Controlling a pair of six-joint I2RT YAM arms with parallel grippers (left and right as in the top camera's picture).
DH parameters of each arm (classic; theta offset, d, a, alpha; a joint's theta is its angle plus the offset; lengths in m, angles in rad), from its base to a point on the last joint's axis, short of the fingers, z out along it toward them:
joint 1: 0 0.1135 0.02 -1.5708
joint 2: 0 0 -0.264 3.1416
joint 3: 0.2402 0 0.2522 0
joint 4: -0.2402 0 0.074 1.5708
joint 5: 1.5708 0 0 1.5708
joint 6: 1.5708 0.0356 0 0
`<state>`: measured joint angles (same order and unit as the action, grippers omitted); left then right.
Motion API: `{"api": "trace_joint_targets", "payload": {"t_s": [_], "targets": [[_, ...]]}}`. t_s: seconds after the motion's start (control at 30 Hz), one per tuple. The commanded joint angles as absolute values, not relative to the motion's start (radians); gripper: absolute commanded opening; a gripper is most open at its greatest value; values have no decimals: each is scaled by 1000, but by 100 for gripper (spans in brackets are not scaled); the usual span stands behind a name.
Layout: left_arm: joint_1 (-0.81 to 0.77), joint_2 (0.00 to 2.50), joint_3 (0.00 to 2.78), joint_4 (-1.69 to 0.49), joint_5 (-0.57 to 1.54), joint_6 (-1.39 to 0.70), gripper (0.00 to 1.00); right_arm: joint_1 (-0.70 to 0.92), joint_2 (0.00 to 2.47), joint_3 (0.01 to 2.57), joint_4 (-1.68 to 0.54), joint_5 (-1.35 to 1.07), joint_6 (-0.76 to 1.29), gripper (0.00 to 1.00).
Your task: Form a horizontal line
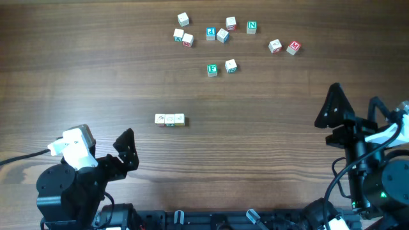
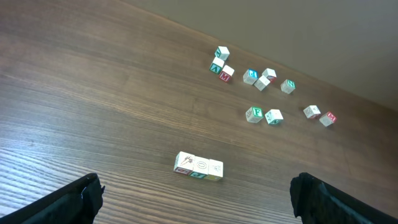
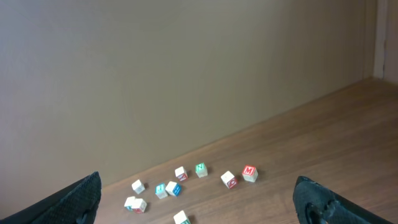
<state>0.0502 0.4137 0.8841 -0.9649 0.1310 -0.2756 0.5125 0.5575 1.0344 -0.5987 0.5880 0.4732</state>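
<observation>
Found left gripper [image 2: 194,186] and right gripper [image 3: 197,180] spread wide, grasping nothing. Saw row of three pale letter cubes [image 1: 169,119] touching side to side on wooden table [image 1: 77,70], well apart from scattered letter cubes [image 1: 222,35] farther back.

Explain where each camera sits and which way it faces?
Overhead: above the table, looking straight down; the left gripper and right gripper, both open, show at the bottom.
Left wrist: behind the left gripper, tilted down toward the row of three cubes; its fingers frame the lower corners.
Right wrist: behind the right gripper, nearly level toward the wall and scattered cubes; its fingers show likewise.
Shared: overhead and left wrist both see the row; all three see the green N cube.
</observation>
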Motion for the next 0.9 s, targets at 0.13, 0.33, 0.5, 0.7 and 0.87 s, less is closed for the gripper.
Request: {"api": "trace_joint_targets", "payload": {"t_s": [0.13, 0.33, 0.5, 0.7, 0.87], "targets": [[44, 407, 884, -963, 129, -270, 100, 513, 555, 1034, -736, 603, 474, 100], [44, 407, 884, -963, 129, -270, 100, 513, 557, 1034, -955, 603, 474, 100], [44, 407, 884, -963, 129, -270, 100, 513, 557, 1034, -996, 603, 474, 100], [44, 407, 884, -963, 129, -270, 100, 513, 557, 1034, -996, 603, 474, 100], [44, 407, 884, -963, 129, -270, 100, 513, 557, 1034, -996, 603, 474, 100]]}}
